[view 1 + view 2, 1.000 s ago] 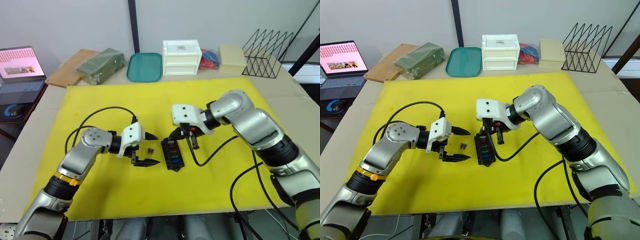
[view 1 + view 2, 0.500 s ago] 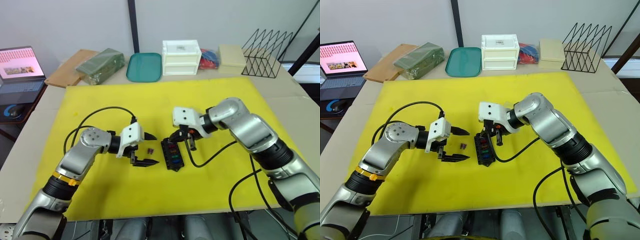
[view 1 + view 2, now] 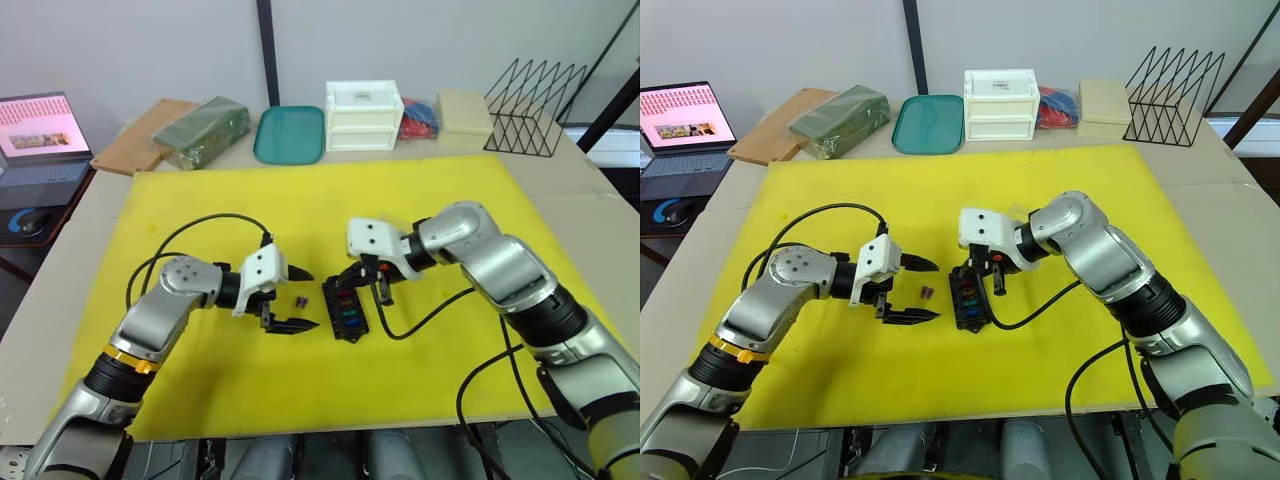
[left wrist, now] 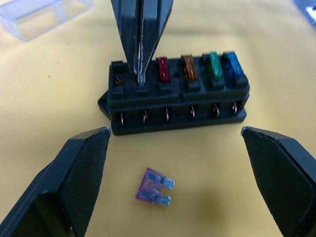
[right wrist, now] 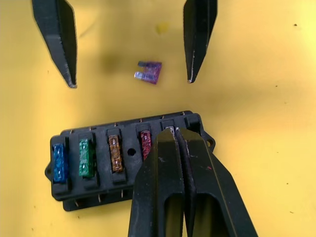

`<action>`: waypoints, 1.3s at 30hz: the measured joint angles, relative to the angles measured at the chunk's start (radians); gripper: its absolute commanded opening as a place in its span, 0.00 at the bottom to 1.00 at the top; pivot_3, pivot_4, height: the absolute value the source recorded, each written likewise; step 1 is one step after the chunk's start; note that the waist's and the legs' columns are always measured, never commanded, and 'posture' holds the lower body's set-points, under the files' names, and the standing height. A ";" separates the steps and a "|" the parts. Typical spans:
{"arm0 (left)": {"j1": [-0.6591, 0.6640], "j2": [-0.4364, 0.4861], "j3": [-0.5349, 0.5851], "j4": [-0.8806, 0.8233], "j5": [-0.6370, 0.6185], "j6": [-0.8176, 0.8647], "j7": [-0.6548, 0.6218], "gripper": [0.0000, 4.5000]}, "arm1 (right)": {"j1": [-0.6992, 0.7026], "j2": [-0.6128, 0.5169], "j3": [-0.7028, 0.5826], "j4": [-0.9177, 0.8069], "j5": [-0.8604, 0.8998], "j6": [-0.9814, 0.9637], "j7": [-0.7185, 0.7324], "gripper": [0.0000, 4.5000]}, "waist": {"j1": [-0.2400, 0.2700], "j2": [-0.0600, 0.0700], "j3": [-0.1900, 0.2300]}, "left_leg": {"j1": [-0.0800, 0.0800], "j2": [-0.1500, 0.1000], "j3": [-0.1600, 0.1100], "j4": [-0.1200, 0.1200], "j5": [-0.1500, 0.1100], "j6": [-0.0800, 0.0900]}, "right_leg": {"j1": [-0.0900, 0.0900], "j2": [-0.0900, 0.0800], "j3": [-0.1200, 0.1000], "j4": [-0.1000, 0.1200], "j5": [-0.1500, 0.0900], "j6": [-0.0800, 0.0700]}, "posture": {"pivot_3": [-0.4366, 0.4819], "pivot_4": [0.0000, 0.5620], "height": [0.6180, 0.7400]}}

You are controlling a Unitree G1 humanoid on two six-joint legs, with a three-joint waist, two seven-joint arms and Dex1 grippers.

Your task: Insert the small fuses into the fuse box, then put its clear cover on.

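The black fuse box (image 3: pixel 345 312) lies mid-mat with blue (image 5: pixel 59 163), green (image 5: pixel 86 158), brown (image 5: pixel 114 153) and red (image 5: pixel 144 144) small fuses seated in one row. My right gripper (image 5: pixel 177 134) is shut on a greyish clear fuse (image 4: pixel 140 76), its tips pressed onto the slot beside the red one. One purple fuse (image 4: pixel 154 186) lies loose on the yellow mat between the box and my left gripper (image 3: pixel 308 298). That gripper is open and empty, with its fingers either side of the purple fuse but apart from it. The clear cover (image 4: pixel 39 17) lies on the mat beyond the box.
Along the table's far edge stand a white drawer box (image 3: pixel 363 113), a teal tray (image 3: pixel 288 133), a green packet (image 3: pixel 203 130), a beige box (image 3: pixel 463 115) and a wire rack (image 3: pixel 535 92). A laptop (image 3: pixel 38 130) sits far left. Black cables trail from both wrists over the mat.
My right arm has settled a little lower and nearer, its gripper staying on the box's end slots. The left gripper and the purple fuse have not moved.
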 measured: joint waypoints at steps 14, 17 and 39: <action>0.113 0.262 0.276 -0.102 -0.224 0.229 -0.041 1.00 | 0.203 -0.277 -0.309 -0.172 0.133 0.017 -0.004 0.37 | 0.001 0.000 0.000 | 0.000 0.000 0.000 -0.002 0.000 0.000 | 0.000 0.000 0.000 -0.001 0.000 0.000 | 0.48 0.27 1.00; 0.184 0.340 0.346 -0.094 -0.234 0.244 -0.064 1.00 | 0.327 -0.388 -0.420 -0.174 0.144 0.007 0.008 0.58 | 0.005 0.000 0.001 | 0.000 0.000 0.000 -0.001 0.000 0.000 | 0.000 0.000 0.000 -0.001 0.000 0.000 | 0.48 0.27 1.00; 0.175 0.231 0.366 -0.117 -0.438 0.478 0.002 1.00 | 0.410 -0.387 -0.563 -0.241 0.269 0.008 -0.104 0.99 | 0.002 0.001 0.001 | 0.002 0.000 0.000 -0.001 0.000 0.000 | 0.002 0.000 0.000 -0.001 0.000 0.000 | 0.48 0.27 1.00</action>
